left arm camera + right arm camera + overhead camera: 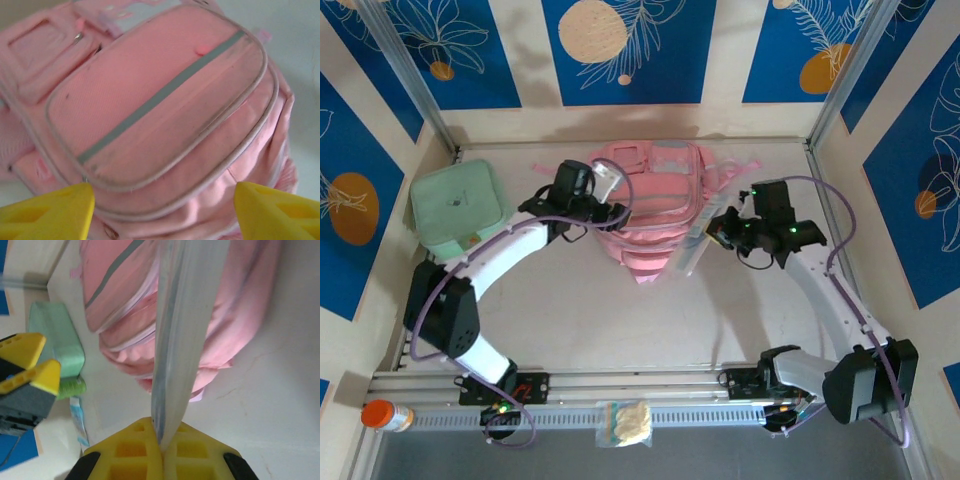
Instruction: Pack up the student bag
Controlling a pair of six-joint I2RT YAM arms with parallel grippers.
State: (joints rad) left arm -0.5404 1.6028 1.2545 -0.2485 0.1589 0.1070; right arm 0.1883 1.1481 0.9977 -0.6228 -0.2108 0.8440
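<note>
You seem early in packing: your right claw (161,440) pinches a long clear strip (180,340) beside the student bag (650,200), and your left claw (163,192) hangs spread above its closed front pocket (160,100).

- The bag (655,205) lies mid-table (620,320), toward the back wall.
- The case (458,208) sits left of the bag, apart from it, by the left wall.
- The left gripper (605,188) hangs over the bag's left part, fingers (50,212) spread.
- The pouch (695,240) runs along the bag's right edge, its right long edge pinched in the right gripper (162,440).
- A bottle (386,414) lies at the near left corner.
- A packet (625,422) lies on the near rail, between the arm bases.
</note>
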